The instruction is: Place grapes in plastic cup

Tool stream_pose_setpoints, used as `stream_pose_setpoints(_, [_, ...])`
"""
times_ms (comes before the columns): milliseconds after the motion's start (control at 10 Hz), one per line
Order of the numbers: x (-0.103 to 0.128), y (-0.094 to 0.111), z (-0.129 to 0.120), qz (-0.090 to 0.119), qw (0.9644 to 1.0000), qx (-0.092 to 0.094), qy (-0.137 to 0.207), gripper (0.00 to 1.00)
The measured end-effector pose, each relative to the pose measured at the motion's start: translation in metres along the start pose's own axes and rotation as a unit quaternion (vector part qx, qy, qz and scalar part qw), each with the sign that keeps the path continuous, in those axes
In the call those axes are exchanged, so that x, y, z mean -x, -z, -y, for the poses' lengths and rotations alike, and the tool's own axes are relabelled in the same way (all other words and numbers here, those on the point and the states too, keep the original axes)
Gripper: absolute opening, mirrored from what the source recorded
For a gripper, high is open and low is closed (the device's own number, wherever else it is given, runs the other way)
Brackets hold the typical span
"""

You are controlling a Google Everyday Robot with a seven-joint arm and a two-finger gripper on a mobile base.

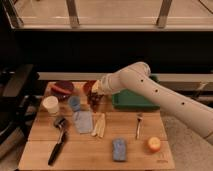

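My gripper (96, 96) is at the end of the white arm that reaches in from the right, over the back middle of the wooden table. It is shut on the grapes (95, 103), a dark reddish-purple bunch hanging just below it, above the table. The small light-blue plastic cup (74, 103) stands upright a short way left of the grapes, apart from them. The arm hides part of the brown bowl (89, 86) behind the gripper.
A white cup (50, 105) and a red bowl (62, 89) stand at the back left. A green tray (135, 101) is at the back right. A grey-blue cloth (83, 121), wooden utensils (99, 125), fork (138, 125), black brush (57, 142), blue sponge (119, 149) and orange (153, 145) lie in front.
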Motion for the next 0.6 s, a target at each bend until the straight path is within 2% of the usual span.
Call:
stream_pose_setpoints(300, [-0.010,-0.020,0.038,0.015,0.9988,-0.038,0.029,0.00])
stream_pose_setpoints(500, [-0.017,-0.031,0.062,0.021,0.9965,-0.063,0.050,0.00])
stream_pose_setpoints(600, [-0.019,-0.036,0.073,0.023,0.9954,-0.070,0.062,0.00])
